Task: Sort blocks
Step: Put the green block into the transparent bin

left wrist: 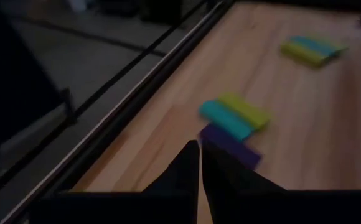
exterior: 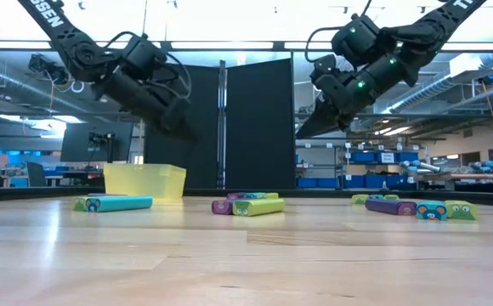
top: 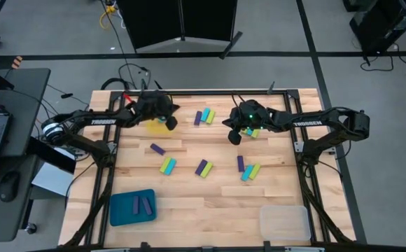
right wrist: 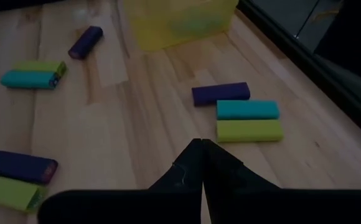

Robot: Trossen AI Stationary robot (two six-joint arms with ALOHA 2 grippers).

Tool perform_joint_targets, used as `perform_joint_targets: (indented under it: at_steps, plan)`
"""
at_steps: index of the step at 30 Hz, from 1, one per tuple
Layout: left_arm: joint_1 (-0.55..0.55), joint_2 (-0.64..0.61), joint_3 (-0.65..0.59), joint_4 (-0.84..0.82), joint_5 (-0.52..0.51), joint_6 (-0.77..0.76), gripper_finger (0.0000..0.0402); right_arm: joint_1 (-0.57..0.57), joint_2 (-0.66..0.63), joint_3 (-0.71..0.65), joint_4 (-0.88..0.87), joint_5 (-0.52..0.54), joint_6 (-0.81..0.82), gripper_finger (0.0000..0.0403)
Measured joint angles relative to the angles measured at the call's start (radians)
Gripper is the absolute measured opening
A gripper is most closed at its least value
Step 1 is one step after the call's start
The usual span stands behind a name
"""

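Small purple, cyan and yellow-green blocks lie scattered flat on the wooden table (top: 189, 196). One trio (top: 204, 116) rests near the far edge, and it shows in the left wrist view (left wrist: 233, 121) and in the right wrist view (right wrist: 243, 112). Pairs (top: 168, 165), (top: 203, 168), (top: 248, 170) and a single purple block (top: 157, 148) lie mid-table. My left gripper (top: 166, 122) hovers shut over the yellow tray (top: 154, 127); its fingertips (left wrist: 199, 155) meet. My right gripper (top: 234, 137) hangs shut above the table right of the trio, its fingertips (right wrist: 200, 149) together. Neither holds anything.
A blue tray (top: 122, 210) at the near left holds two purple blocks (top: 143, 204). A clear tray (top: 284, 222) sits at the near right. A green-cyan-green row (top: 253, 131) lies under the right arm. A black panel stands beyond the far edge; a desk with a laptop stands left.
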Motion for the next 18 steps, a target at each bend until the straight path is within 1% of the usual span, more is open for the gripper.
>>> perform_joint_targets:
  at_steps: [3, 8, 13, 18]
  plan:
    - [-0.010, 0.000, 0.000, 0.067, 0.047, -0.006, 0.0025, -0.009, 0.000, 0.000, 0.000, 0.010, -0.001, 0.0017]
    - [-0.016, -0.001, 0.000, 0.167, 0.162, -0.029, 0.0025, -0.027, 0.000, 0.000, -0.004, 0.012, 0.000, 0.0019]
    - [-0.039, -0.001, 0.000, 0.175, 0.170, -0.009, 0.0025, -0.027, 0.000, 0.000, -0.027, 0.012, 0.027, 0.0017]
    - [-0.058, -0.001, -0.001, 0.186, 0.168, 0.002, 0.0025, -0.021, 0.000, 0.000, -0.041, 0.014, 0.038, 0.0028]
